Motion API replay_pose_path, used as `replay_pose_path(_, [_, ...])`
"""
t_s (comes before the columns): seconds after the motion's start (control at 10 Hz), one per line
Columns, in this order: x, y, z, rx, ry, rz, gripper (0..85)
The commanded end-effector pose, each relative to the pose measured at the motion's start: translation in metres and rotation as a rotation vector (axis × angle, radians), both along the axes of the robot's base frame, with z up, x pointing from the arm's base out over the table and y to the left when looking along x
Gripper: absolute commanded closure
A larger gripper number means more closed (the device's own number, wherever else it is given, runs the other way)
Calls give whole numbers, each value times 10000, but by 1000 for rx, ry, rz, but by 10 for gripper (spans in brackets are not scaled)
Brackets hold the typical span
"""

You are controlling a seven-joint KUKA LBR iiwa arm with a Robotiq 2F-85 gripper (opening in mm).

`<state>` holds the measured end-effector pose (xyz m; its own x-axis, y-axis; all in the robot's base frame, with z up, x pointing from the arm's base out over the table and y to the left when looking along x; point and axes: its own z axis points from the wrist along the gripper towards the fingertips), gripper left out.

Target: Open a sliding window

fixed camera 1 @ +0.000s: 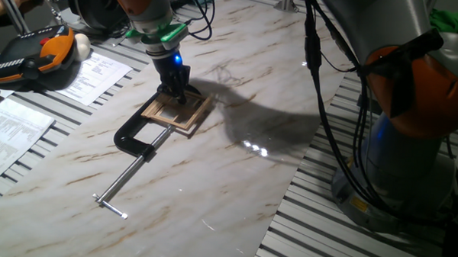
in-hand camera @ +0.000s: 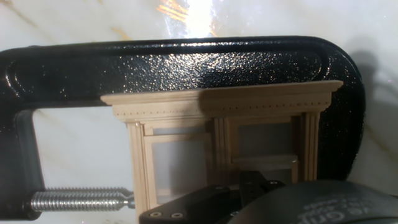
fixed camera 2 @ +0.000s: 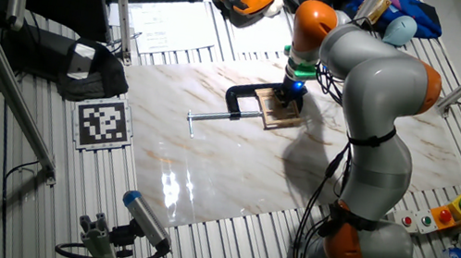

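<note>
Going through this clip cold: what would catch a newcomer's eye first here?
The gripper, with its blue light, pressed down onto the small wooden sliding window mid-table. Next, the black C-clamp gripping the window's edge, its steel screw rod stretching out across the marble tabletop. The hand view shows the clamp arching around the frame.

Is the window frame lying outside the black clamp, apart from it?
No: in the hand view the sliding window sits inside the black C-clamp, with its screw against the frame's side.
</note>
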<state>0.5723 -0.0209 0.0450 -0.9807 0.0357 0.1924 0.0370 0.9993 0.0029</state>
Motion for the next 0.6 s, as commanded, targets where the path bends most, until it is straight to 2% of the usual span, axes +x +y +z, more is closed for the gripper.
replay_pose_path(0.0, [3,2,-5,0,0,0,850])
replay_pose_path(0.5, [46,15,1,1,0,4,850])
